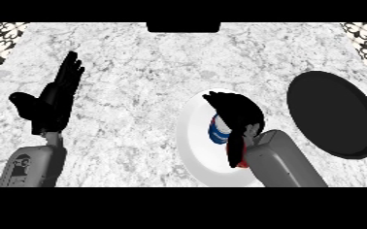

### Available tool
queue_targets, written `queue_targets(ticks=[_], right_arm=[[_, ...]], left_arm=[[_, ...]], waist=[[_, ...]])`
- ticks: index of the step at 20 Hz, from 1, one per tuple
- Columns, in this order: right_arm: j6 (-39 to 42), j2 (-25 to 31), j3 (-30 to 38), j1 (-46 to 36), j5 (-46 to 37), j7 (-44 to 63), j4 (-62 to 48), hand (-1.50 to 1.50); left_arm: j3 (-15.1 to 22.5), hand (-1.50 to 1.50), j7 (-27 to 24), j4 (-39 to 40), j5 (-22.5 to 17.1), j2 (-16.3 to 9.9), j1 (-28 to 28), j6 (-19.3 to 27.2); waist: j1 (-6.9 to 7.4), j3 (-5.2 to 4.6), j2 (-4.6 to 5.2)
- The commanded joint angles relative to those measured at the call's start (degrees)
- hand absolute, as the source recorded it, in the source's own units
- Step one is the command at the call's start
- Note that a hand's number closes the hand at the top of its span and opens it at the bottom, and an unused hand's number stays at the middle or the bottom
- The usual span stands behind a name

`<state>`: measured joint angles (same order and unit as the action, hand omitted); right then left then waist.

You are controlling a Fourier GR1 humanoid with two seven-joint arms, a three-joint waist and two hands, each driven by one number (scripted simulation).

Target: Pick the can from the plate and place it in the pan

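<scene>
Right hand (235, 110) is over the white plate (192, 145), fingers and thumb still open beside the can (217, 130). Hand covers most of it; only a blue-and-white striped section shows on the hand's left side, plus a bit of red lower down by the wrist. Can is over the plate's middle, right of centre. Can't tell whether it's resting on the plate or lifted off. Right forearm comes in from the lower edge, angled up and left, and overlaps the plate's right rim.

Black pan (328, 114) sits to the right of the plate, near it but not touching, partly cut off by the view's right edge. Nothing inside it. Handle isn't visible.

Left hand (52, 99) is well apart on the left side of the counter, fingers straight and pointing up, thumb out to the left, holding nothing. Resting.

Counter (143, 63) is grey-white marble. A dark rectangular shape (183, 26) sits at the top edge, centre.
</scene>
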<state>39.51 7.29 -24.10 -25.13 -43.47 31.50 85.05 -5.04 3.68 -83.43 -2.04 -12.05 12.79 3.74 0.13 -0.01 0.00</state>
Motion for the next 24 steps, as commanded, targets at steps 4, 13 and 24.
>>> queue_targets(ticks=[4, 13, 24], right_arm=[[2.1, 2.0, 0.6, -2.6, -0.3, -10.5, -3.5, 1.5], [-0.4, 1.2, -1.0, 3.3, -7.2, -14.0, 0.5, 1.5], [-31.2, -7.3, 0.3, -2.8, -13.1, 30.6, -2.5, 1.5]], left_arm=[[0.9, 0.0, 0.6, -3.9, 0.8, 0.9, -2.4, -0.3], [0.7, 0.0, -0.6, -2.4, 2.5, 3.1, -1.8, 1.0], [-1.7, 0.0, 0.5, 2.2, 1.3, 0.1, 3.2, -0.6]], waist=[[0.27, 0.02, 0.01], [-0.12, 0.01, -0.05], [0.61, -0.12, -0.16]])
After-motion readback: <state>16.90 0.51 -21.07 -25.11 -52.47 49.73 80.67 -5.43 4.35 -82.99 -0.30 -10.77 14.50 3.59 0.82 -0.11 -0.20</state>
